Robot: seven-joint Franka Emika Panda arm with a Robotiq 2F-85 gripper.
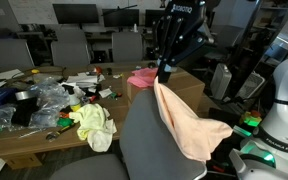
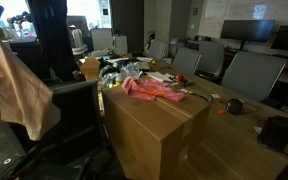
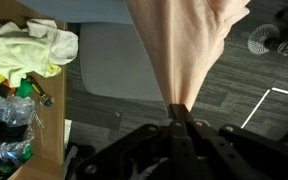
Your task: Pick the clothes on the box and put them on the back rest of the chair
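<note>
My gripper [image 1: 165,72] is shut on a peach cloth [image 1: 189,124] that hangs from it and drapes over the grey chair's back rest [image 1: 144,135]. In the wrist view the cloth [image 3: 179,45] stretches away from the closed jaws [image 3: 178,108] above the chair seat [image 3: 109,60]. In an exterior view the same cloth [image 2: 19,90] hangs at the left by the dark chair [image 2: 69,120]. A pink garment [image 2: 149,89] lies on top of the cardboard box [image 2: 154,135]; it also shows in an exterior view [image 1: 142,77] on the box [image 1: 189,92].
A wooden table [image 1: 29,135] holds plastic bags, bottles and a yellow-green cloth [image 1: 94,125], also in the wrist view [image 3: 29,45]. Office chairs [image 2: 249,70] and monitors stand behind. A white robot base [image 1: 279,120] stands beside the chair.
</note>
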